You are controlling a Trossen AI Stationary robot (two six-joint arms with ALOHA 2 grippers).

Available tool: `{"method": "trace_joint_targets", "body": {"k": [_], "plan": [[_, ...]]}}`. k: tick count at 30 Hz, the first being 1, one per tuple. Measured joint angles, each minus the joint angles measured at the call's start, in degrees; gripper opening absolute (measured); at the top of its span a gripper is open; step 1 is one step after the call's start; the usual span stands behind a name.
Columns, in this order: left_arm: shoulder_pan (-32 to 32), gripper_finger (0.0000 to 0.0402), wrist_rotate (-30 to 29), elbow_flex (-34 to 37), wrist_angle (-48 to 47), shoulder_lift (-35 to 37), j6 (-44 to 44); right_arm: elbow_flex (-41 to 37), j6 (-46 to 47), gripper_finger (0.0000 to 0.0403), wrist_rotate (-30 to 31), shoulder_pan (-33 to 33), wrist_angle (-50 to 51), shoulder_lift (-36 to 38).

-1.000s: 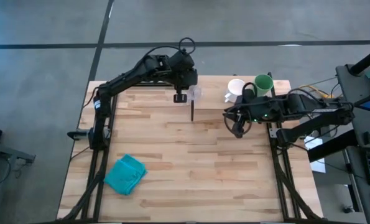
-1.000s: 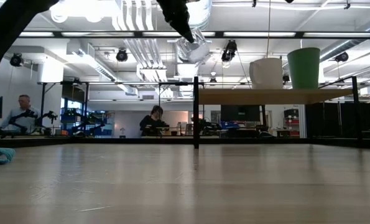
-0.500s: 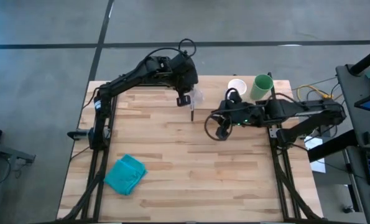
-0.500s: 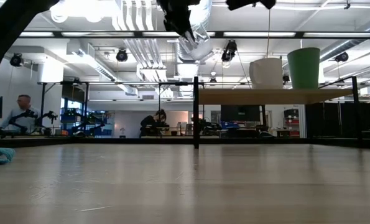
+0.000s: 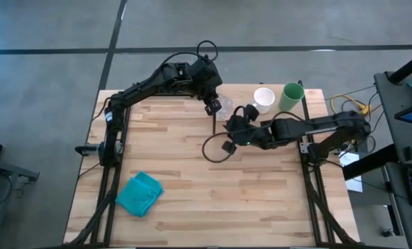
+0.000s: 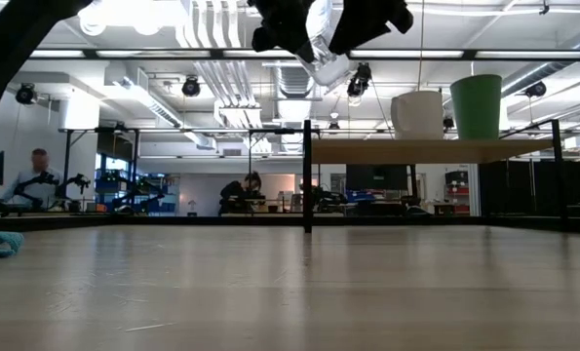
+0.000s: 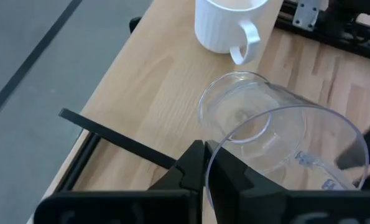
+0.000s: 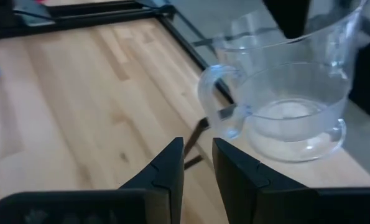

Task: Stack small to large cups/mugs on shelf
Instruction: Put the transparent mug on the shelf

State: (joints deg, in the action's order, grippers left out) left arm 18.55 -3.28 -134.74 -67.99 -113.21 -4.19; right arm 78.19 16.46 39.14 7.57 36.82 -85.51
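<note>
- Sweeping in from beside the shelf (image 5: 309,97), the right pincer (image 5: 237,119) now hangs just beside the clear cup (image 5: 224,106), fingers apart and empty.
- Left pincer (image 5: 212,106) holds that cup clamped aloft over the shelf's end.
- White mug (image 5: 263,97) and green cup (image 5: 293,97) stand on the shelf; a handover looks likely.

The big light-wood table top (image 5: 192,187) stands on a smooth grey floor (image 5: 46,41) with dark lines across it. Behind the table, the room is wide and open. Bright long lamps (image 6: 134,14) and silver pipes (image 6: 216,68) hang from the ceiling. Far back, black frames (image 6: 114,166) stand, and two people (image 6: 36,175) sit at desks.
</note>
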Motion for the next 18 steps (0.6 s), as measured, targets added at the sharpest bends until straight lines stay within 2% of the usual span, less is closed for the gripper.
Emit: {"method": "trace_joint_targets", "body": {"k": [10, 18], "plan": [[0.0, 0.0000, 0.0, 0.0, 0.0, 0.0, -0.2, 0.0, -0.2, 0.0080, 3.6, 0.0, -0.7, -0.4], [0.1, 0.0000, 0.0, 0.0, 0.1, 0.0, -1.6, 0.0, -5.0, 0.0079, 4.5, 0.0, -7.9, -1.0]]}}
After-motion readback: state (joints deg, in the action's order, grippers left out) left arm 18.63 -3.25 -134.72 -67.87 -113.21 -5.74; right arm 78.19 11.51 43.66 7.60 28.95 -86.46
